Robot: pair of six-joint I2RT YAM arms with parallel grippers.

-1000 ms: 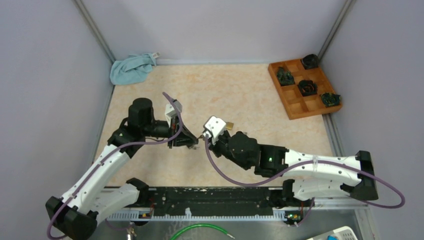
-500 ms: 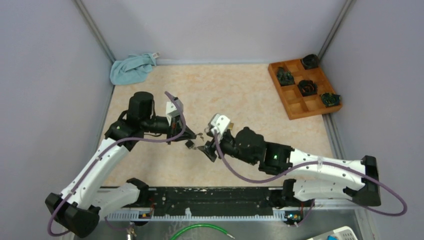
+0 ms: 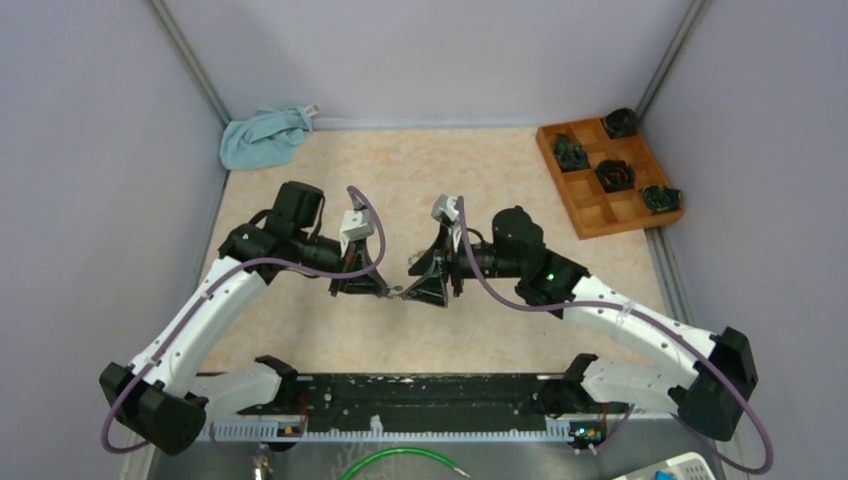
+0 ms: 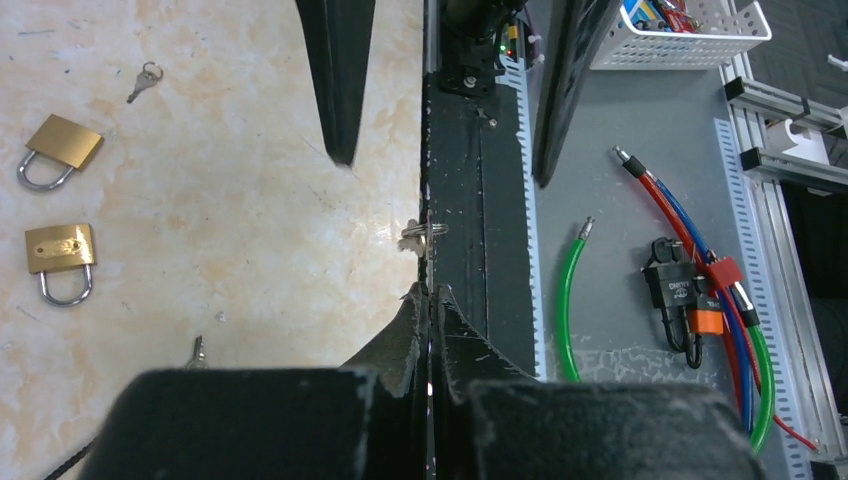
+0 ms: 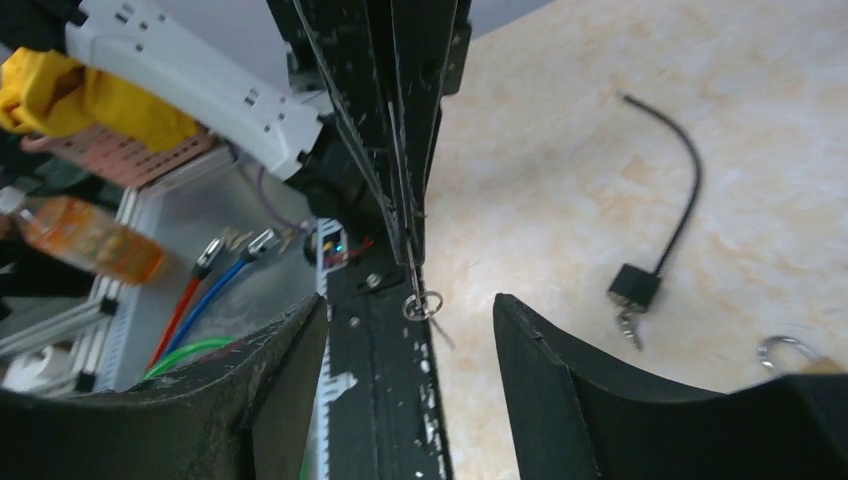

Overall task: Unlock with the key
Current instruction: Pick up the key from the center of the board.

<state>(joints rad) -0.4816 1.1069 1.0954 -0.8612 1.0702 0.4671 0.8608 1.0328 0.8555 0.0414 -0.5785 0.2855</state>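
Nearest in the left wrist view, the left claw (image 4: 428, 300) is sitting fully closed and pinching the key (image 4: 424, 232) edge-on between its tips. The key is jutting straight out toward 12 o'clock in that view, with its small ring at the far end. I cannot tell which part is buried in the grip. Just beyond it, the right claw (image 5: 410, 303) is standing wide open. One finger is passing on each side of the ring, and neither seems to be touching it. From above, the two claws are facing tip to tip over the table (image 3: 500, 190). The key's long axis is lying along the 9-to-3 line between them, with the left claw at 9 and the right at 3.

Farther off in the left wrist view, a brass padlock (image 4: 62, 142) and a second brass padlock (image 4: 60, 250) are lying flat toward 9 and 10 o'clock of the key, well apart from it.

Judging from this, the left arm is carrying the key. The coming move is probably turning on the right claw closing on the key to take it over.
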